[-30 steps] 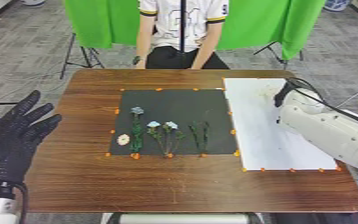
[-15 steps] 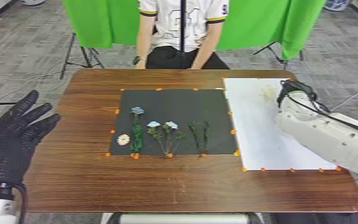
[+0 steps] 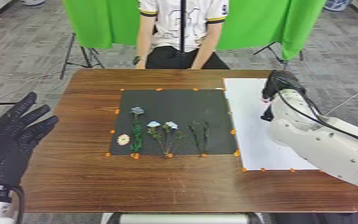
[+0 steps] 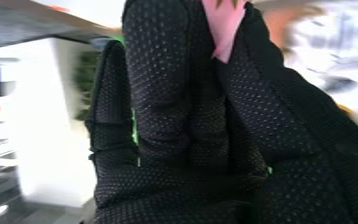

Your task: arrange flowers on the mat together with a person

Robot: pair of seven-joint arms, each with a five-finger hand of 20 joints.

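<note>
Pinching a pink, petal-like piece [image 4: 226, 30], right robot hand [image 3: 283, 85] is over the far right part of the white mat [image 3: 269, 147]. In the wrist view its black-gloved fingers are drawn close together, clamped on the piece, which is smooth, pale pink and narrows to a tip between them. Too little of it is exposed to tell what flower it belongs to.

Left robot hand [image 3: 11, 140]: at the left side of the tabletop [image 3: 158, 185], palm up off the wood, fingers straight and spread apart, nothing in them.

Flowers on the black mat [image 3: 171, 102], left to right:
- Oval flower head [image 3: 123, 139], cream with a tan middle, lying near the mat's near left corner.
- Dusty blue flower [image 3: 137, 110], single small bloom at the far end, green leafy stem running toward the near edge.
- Pair of pale blue flowers [image 3: 154, 124], blooms side by side, some green below them, thin stems drawing together toward the near edge.
- Green sprigs [image 3: 206, 137], slim and upright-looking, small dark leaves, right of the pair.

Orange tabs dot the edges of both mats.
</note>
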